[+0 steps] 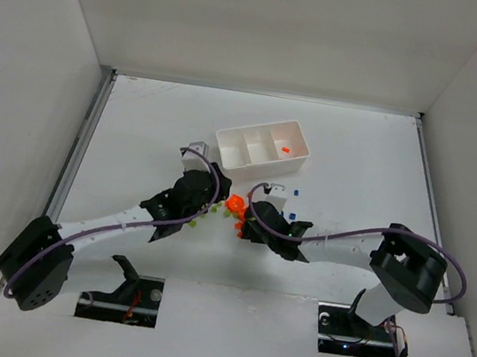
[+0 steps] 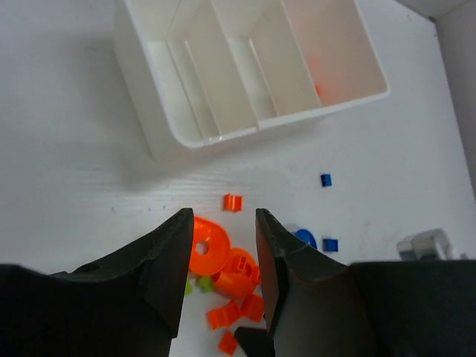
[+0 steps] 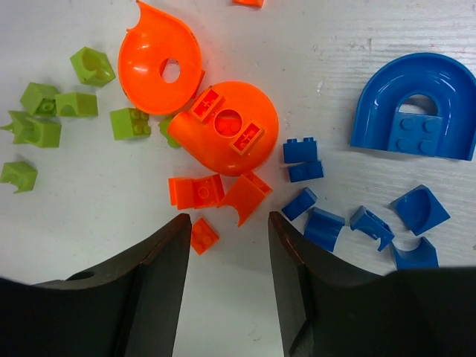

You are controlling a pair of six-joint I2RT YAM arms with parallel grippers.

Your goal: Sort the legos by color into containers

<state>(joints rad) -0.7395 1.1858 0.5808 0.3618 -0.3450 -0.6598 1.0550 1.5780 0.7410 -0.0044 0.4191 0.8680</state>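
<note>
The white three-compartment tray (image 1: 262, 151) stands at mid-table; it also shows in the left wrist view (image 2: 149, 97). One orange brick (image 1: 286, 150) lies in its right compartment. Below it lies the loose pile. Two rounded orange pieces (image 3: 160, 59) (image 3: 230, 126) lie among small orange bricks (image 3: 195, 191). Yellow-green bricks (image 3: 56, 104) lie to their left. A blue arch (image 3: 416, 108) and small blue bricks (image 3: 327, 223) lie to their right. My left gripper (image 2: 223, 223) is open and empty in the air to the left of the orange pieces (image 2: 208, 245). My right gripper (image 3: 229, 223) is open and empty just short of the orange bricks.
Both grippers (image 1: 215, 200) (image 1: 248, 225) meet at the pile from opposite sides, close to each other. A lone orange brick (image 2: 233, 201) and two small blue bricks (image 2: 326, 179) lie between pile and tray. White walls enclose the table on three sides.
</note>
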